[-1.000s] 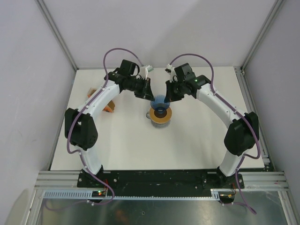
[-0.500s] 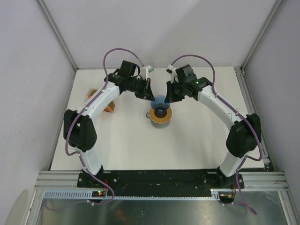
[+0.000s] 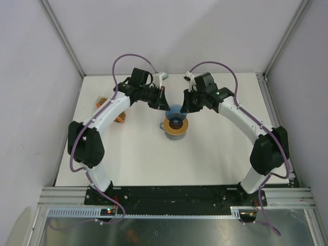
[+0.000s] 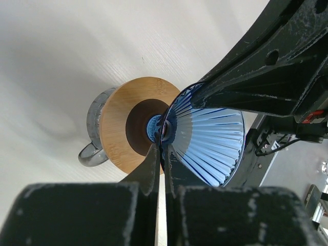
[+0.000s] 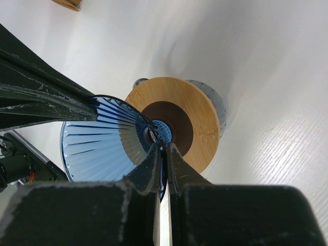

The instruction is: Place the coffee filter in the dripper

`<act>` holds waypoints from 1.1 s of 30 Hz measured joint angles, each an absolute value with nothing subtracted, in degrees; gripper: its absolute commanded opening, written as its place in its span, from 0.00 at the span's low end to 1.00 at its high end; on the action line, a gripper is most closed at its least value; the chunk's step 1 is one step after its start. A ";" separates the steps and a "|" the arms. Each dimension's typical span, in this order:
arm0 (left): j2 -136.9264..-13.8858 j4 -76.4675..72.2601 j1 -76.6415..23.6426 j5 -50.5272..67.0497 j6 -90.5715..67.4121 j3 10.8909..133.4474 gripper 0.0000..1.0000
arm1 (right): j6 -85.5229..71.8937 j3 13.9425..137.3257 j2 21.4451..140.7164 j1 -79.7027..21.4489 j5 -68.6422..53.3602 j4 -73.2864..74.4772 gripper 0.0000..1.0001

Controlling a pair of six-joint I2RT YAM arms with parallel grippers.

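Note:
The dripper (image 3: 176,110), a translucent blue ribbed cone, hangs just above and behind the wooden ring (image 3: 176,127) that lies on the grey mug (image 3: 165,128). My left gripper (image 3: 165,104) is shut on the dripper's left rim and my right gripper (image 3: 185,105) is shut on its right rim. In the left wrist view my gripper (image 4: 163,148) pinches the dripper's wall (image 4: 210,143), whose narrow end points at the ring's dark hole (image 4: 141,123). The right wrist view shows the same: gripper (image 5: 164,148), dripper (image 5: 97,143), ring (image 5: 200,110). No coffee filter shows clearly.
An orange box-like holder (image 3: 120,117) stands on the table at the left, with another brown-orange piece (image 3: 100,101) behind it near the left edge. The mug's handle (image 4: 88,156) points away from the dripper. Frame posts stand at the back corners.
The arms' elbows have shifted slightly outward and the grippers have hardly moved. The dripper stays held by both grippers over the ring, almost unmoved.

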State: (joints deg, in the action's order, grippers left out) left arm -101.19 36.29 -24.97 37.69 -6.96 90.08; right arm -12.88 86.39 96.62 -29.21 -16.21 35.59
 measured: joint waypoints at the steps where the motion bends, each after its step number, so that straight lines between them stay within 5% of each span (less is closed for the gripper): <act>1: -101.19 36.27 -24.99 37.71 -6.96 90.06 0.00 | -13.02 86.08 96.49 -29.12 -16.40 35.22 0.00; 33: -99.68 29.65 -24.95 38.79 -6.85 84.31 0.00 | -13.56 83.64 95.46 -28.80 -16.99 32.56 0.00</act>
State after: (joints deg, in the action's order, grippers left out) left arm -99.68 29.65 -24.95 38.79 -6.85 84.31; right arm -13.56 83.64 95.46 -28.80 -16.99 32.56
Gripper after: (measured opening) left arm 0.016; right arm 0.043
